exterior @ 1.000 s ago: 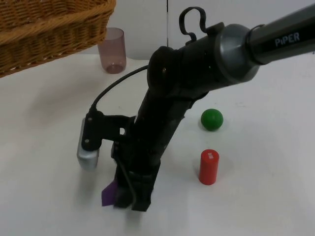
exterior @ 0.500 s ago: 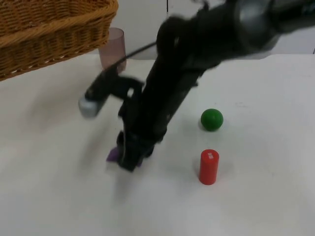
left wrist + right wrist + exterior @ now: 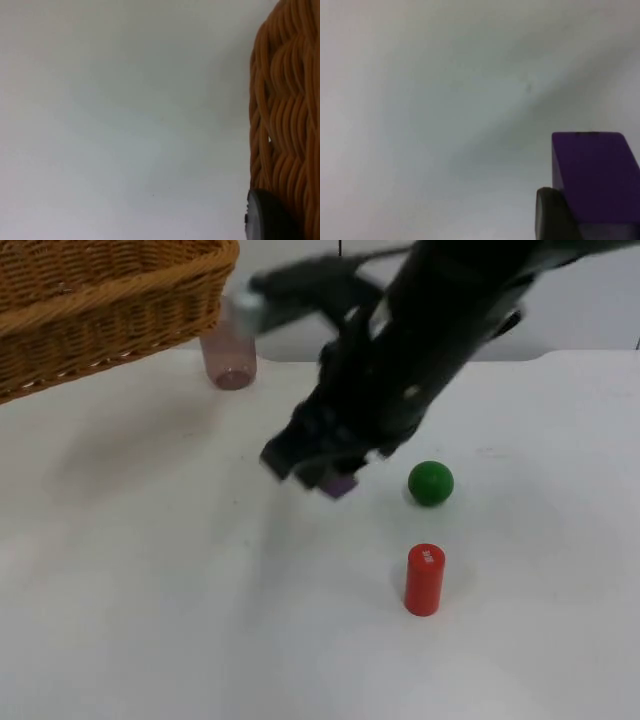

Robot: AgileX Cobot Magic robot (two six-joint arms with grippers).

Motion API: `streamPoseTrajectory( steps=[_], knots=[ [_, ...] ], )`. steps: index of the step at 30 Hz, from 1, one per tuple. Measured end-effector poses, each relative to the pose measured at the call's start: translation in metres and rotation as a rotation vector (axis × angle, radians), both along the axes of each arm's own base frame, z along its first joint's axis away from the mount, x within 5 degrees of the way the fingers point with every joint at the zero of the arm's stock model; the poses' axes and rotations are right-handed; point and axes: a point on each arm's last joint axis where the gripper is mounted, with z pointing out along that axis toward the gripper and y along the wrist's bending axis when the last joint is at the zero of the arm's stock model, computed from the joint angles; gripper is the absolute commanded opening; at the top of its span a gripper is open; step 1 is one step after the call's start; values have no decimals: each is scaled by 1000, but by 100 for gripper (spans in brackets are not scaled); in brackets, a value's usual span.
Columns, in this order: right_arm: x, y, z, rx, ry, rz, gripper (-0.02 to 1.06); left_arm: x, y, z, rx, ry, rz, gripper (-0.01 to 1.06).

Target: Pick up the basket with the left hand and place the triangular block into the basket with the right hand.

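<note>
Right tool point(image 3: 322, 468) around purple block point(image 3: 592, 175)

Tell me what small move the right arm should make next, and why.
Probably carry on up and toward the basket. The right gripper is shut on the purple triangular block, above the table beside the green ball; the left gripper holds the basket raised.

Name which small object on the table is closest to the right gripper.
The green ball: it lies just beside the right gripper, which holds the purple block. The red cylinder stands farther off, and the pink cup sits by the basket.
</note>
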Motion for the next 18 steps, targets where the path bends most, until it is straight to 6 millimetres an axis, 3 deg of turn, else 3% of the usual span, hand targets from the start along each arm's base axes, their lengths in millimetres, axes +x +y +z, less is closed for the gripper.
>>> streamPoseTrajectory(
  steps=[3,4,8,9,13,15,18],
  knots=[
    [-19,-23,32,45,-75,-51,0,1,-4,0,8,-2,-15,1],
    [-19,-23,32,45,-75,-51,0,1,-4,0,8,-2,-15,1],
    [-45,-50,83,121,-175,-84,0,4,-20,0,29,-9,-100,1],
    [-45,-50,83,121,-175,-84,0,4,-20,0,29,-9,-100,1],
    [-62,-78,133,212,-268,-129,0,9,-43,1,44,-30,-188,1],
    [-65,-87,142,223,-280,-148,0,9,-49,1,45,-34,-211,1],
    [-72,-114,163,238,-309,-211,0,11,-76,0,45,-42,-318,1]
  ],
)
